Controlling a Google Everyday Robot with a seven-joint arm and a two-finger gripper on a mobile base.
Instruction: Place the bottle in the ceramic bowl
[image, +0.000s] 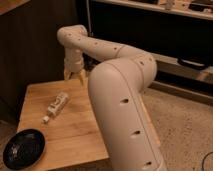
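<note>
The bottle lies on its side on the wooden surface. Its cap end points toward the near left corner and its base end points toward my hand. The ceramic bowl sits at that near left corner, apart from the bottle and beyond its cap end. My hand hangs over the far part of the surface, near the bottle's base end. The fingers point down, are spread apart and hold nothing.

Step in hand, as I judge it: approach and grasp.

1. Bring the hand over the middle of the bottle's body.
2. Turn the wrist so the fingers straddle the body across its narrow width, not along its length.
3. Descend until the fingertips are just clear of the surface.
4. Close the fingers.

A round body lying flat may roll if one finger touches first, so centre the hand before closing.

The label is pale with dark print. No word or brand can be read.
</note>
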